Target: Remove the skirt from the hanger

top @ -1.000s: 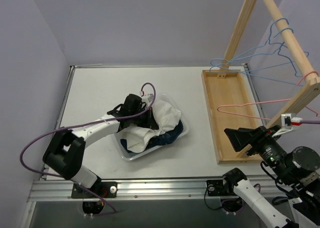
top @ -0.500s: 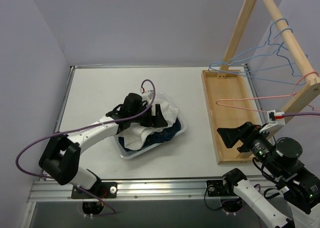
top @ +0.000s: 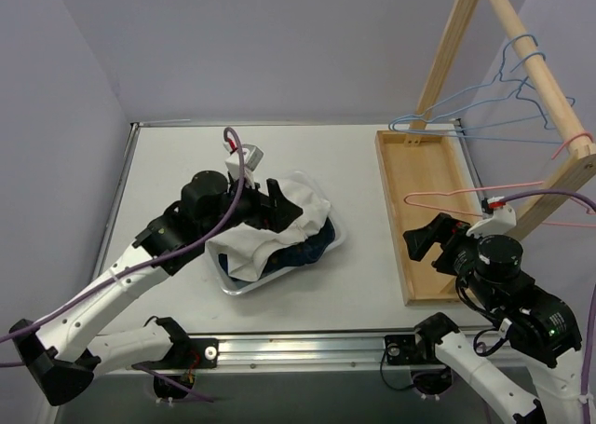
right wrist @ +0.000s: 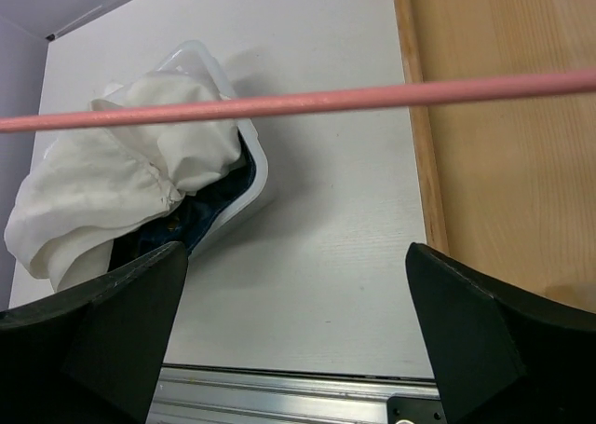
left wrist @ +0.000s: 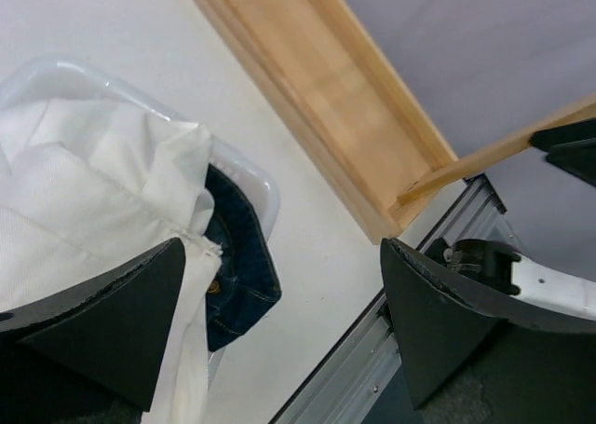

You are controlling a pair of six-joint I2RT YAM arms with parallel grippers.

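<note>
The white skirt (top: 265, 238) lies crumpled in a clear plastic tray (top: 339, 241), on top of a dark denim garment (top: 307, 249). My left gripper (top: 282, 206) hovers open well above the skirt, holding nothing. In the left wrist view, the skirt (left wrist: 74, 200) and denim (left wrist: 237, 266) show beside the left finger, with the left gripper (left wrist: 279, 284) over the tray. The bare pink hanger (top: 456, 198) hangs from the wooden rack's rail. My right gripper (top: 430, 240) is open just below it. The hanger's bar (right wrist: 298, 102) crosses the right wrist view above the empty right gripper (right wrist: 296, 284).
A wooden rack (top: 521, 42) stands at the right on a wooden base board (top: 424, 210) with a raised edge. Two blue wire hangers (top: 466, 126) hang further back on its rail. The table's metal front rail (top: 307, 349) runs between the arm bases.
My left gripper opened, let go of the skirt in the tray, and lifted up and back. My right gripper's jaws widened as it moved down under the pink hanger.
</note>
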